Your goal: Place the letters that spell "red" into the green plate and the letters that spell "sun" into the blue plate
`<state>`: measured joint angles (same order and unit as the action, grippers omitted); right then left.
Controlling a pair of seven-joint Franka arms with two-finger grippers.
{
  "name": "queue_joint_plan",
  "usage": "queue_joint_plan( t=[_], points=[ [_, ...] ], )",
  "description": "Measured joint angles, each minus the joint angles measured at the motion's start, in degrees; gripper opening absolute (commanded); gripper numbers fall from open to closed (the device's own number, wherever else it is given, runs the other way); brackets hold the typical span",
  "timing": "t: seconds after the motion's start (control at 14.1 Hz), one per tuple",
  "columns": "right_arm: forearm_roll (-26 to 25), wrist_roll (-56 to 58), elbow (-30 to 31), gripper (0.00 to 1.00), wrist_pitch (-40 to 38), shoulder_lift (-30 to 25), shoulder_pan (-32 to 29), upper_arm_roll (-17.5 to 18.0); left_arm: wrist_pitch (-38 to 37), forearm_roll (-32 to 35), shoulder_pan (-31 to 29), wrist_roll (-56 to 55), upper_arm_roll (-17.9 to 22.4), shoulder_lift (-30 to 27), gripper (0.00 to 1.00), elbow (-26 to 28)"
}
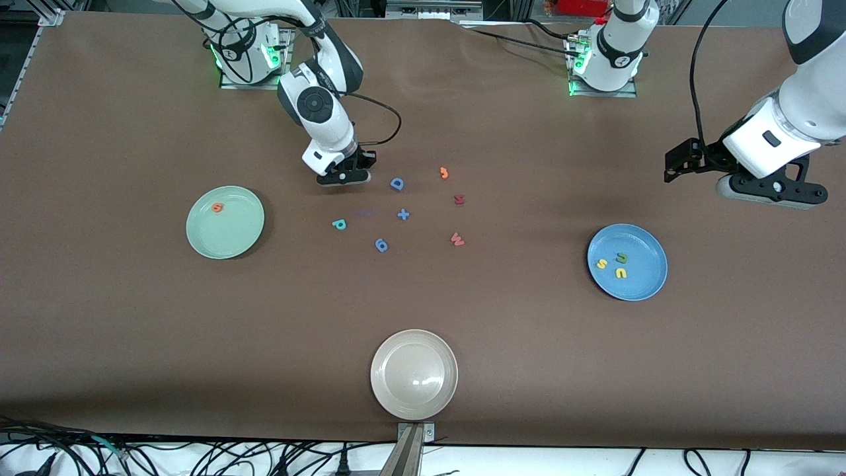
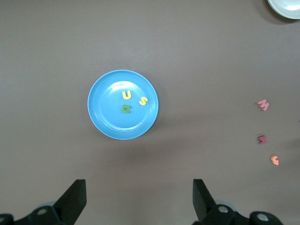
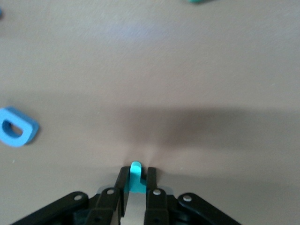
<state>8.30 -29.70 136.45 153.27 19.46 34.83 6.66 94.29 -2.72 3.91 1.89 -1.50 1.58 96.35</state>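
The green plate (image 1: 225, 222) holds an orange "e" (image 1: 217, 207). The blue plate (image 1: 627, 262) holds yellow "s" (image 1: 601, 264), yellow "u" (image 1: 620, 272) and dark green "n" (image 1: 621, 257). The right gripper (image 3: 136, 180) pinches the thin teal "r" (image 3: 135, 177), low over the table at twelve o'clock from the teal "d" (image 1: 339, 225). The left gripper (image 2: 138, 199) waits, fingers spread.

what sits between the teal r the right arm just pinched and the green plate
Nothing visible. The right gripper has the teal r between its jaws, and only bare table lies from there to the green plate.

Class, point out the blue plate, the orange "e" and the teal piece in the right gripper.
blue plate (image 1: 644, 281): front view, bare rim.
orange "e" (image 1: 217, 207): front view, letter's middle.
teal piece (image 3: 135, 176): right wrist view, tip between the fingers.
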Motion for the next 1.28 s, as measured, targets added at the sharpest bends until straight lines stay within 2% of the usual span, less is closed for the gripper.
queue_joint_plan(
  t=[0.21,0.43,0.57,0.78,0.92,1.14,1.28],
  points=[
    [-0.13,1.84,-3.39,0.0,-12.78,-4.35,-0.05,-5.35,0.06,0.0,-1.11,0.0,-1.59,-0.72,1.0,0.75],
    [-0.2,6.08,-9.03,0.0,-30.71,-11.41,-0.12,-12.79,0.06,0.0,-1.2,0.03,-1.63,-0.84,1.0,0.91],
    [-0.27,10.2,-11.74,0.0,-37.87,-14.43,-0.17,-18.45,0.05,0.0,-1.28,0.04,-1.66,-0.84,1.0,0.91],
    [-0.33,17.99,-12.19,0.0,-39.37,-15.47,-0.27,-26.35,0.03,0.0,-1.32,0.04,-1.69,-0.84,1.0,0.92],
    [-0.38,22.72,-11.81,0.0,-39.12,-14.42,-0.32,-30.2,0.0,0.0,-1.32,0.05,-1.77,-0.84,1.0,0.94],
    [-0.41,29.22,-10.02,0.0,-34.29,-9.98,-0.43,-34.31,0.0,0.0,-1.35,0.05,-1.8,-0.84,1.0,0.95],
    [-0.41,31.23,-7.9,0.0,-29.23,-6.39,-0.64,-35.15,0.01,0.0,-1.34,0.05,-1.85,-0.84,1.0,0.94]
  ],
)
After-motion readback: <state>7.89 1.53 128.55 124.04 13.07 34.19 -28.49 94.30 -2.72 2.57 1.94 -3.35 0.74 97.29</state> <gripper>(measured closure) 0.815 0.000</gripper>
